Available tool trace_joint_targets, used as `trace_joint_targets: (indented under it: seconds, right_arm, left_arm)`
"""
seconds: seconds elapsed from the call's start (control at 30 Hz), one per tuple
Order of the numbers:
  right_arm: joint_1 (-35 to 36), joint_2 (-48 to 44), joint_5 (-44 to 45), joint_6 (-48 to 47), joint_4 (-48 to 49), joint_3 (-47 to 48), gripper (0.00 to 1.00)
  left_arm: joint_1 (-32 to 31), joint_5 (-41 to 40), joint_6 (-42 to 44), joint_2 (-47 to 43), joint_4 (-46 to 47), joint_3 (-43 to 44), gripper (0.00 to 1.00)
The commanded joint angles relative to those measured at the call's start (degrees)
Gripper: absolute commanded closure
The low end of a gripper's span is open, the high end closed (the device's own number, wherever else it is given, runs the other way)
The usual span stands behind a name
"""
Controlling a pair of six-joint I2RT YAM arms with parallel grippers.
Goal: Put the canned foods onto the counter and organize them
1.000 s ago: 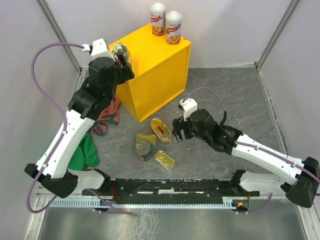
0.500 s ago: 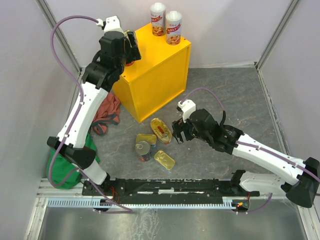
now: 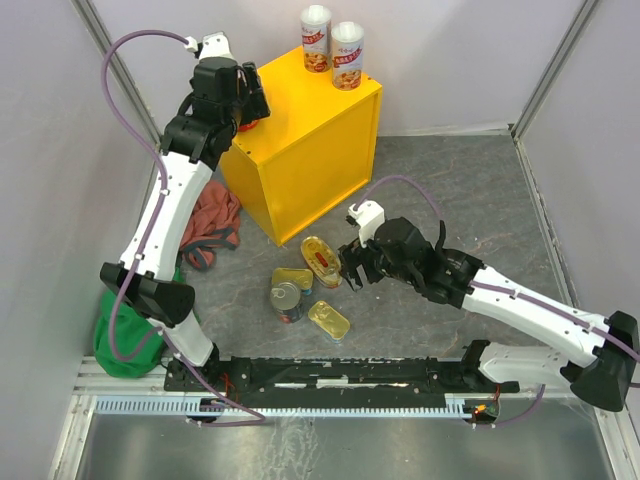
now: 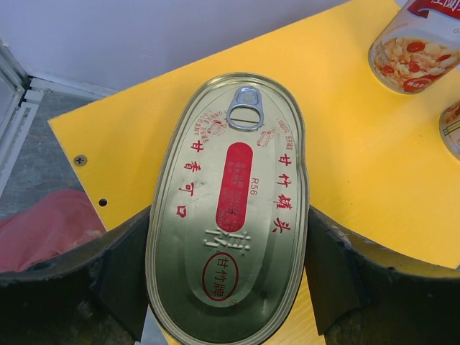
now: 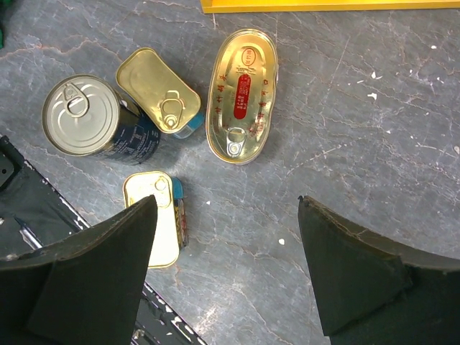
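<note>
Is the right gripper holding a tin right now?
No, the right gripper is open with nothing between its jaws; the oval gold tin lies on the floor.

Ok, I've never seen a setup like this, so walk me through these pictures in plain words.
These are two robot arms bolted at the table's near edge, each ending in a two-fingered hand. The wide picture looks down from above and behind them. The other two come from small cameras on the wrists. The left hand grips an oval gold tin above the yellow box, where two tall red-labelled cans already stand. The right hand is open and empty, hovering over the grey floor. Four tins sit there: another oval tin, a dark round can and two rectangular tins. A red cloth and a green cloth lie on the floor's left side.
</note>
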Motion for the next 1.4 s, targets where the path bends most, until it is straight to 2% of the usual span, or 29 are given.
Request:
trace_joint_targets:
  seconds: [0.0, 0.1, 0.2, 0.4, 0.8, 0.83, 0.87, 0.9, 1.17, 1.37]
  right_arm:
    - [0.5, 1.0, -0.8, -1.0, 1.0, 2.9, 0.14]
    - [0.7, 1.4, -1.0, -1.1, 1.0, 3.2, 0.14]
    - [0.8, 1.9, -1.4, -1.3, 0.9, 3.6, 0.13]
    - [1.2, 3.1, -2.6, -2.0, 0.6, 4.5, 0.12]
    - [5.5, 7.1, -4.1, -2.6, 1.6, 6.8, 0.11]
    - [5.8, 7.4, -4.0, -2.5, 1.6, 6.9, 0.11]
    - [6.3, 7.8, -3.9, -2.5, 1.8, 7.0, 0.11]
    - [6.9, 8.1, -3.8, -2.4, 1.9, 7.2, 0.10]
    - [10.6, 10.5, -2.4, -1.9, 2.1, 8.1, 0.11]
    - [13.4, 11.6, -1.5, -1.7, 2.4, 8.0, 0.11]
  left_arm:
    - [0.2, 2.6, 2.2, 0.3, 5.1, 1.9, 0.91]
    - [0.2, 2.6, 1.7, 0.3, 5.5, 0.6, 0.68]
    - [0.2, 2.6, 1.1, -0.4, 6.9, -1.6, 0.50]
    - [0.1, 1.9, -0.1, -1.7, 9.4, -3.6, 0.32]
    - [0.1, 2.2, -1.0, -4.2, 11.0, -3.8, 0.21]
    - [0.1, 2.2, -1.0, -4.4, 11.0, -3.8, 0.09]
    - [0.1, 2.2, -1.0, -4.6, 11.0, -3.8, 0.02]
    - [0.1, 2.4, -1.0, -4.8, 11.0, -3.9, 0.01]
    - [0.1, 2.0, -1.5, -7.2, 11.5, -5.5, 0.01]
    - [0.1, 1.6, -4.2, -13.0, 14.9, -11.6, 0.01]
